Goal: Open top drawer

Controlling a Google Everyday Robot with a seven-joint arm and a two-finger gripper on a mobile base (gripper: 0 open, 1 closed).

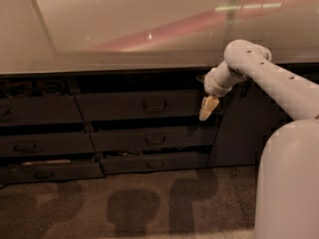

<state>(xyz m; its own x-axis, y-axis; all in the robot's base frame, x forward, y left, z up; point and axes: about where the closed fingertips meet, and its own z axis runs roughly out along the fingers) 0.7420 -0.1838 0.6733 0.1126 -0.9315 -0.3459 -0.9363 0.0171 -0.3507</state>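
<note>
The top drawer (pixel 114 106) is the tall dark front in the middle column, just under the counter, with a small loop handle (pixel 155 104) at its centre. A dark gap runs along above its front. My gripper (pixel 207 109) hangs tip-down at the drawer's right end, to the right of the handle and apart from it. The pale arm (pixel 279 81) reaches it from the right.
Two shallower drawers (pixel 149 139) sit below the top one, and another column of drawers (pixel 40 111) stands to the left. A plain cabinet door (pixel 239 128) is behind the arm. The glossy countertop (pixel 124 29) overhangs it all. My upper arm fills the lower right, over carpet (pixel 124 203).
</note>
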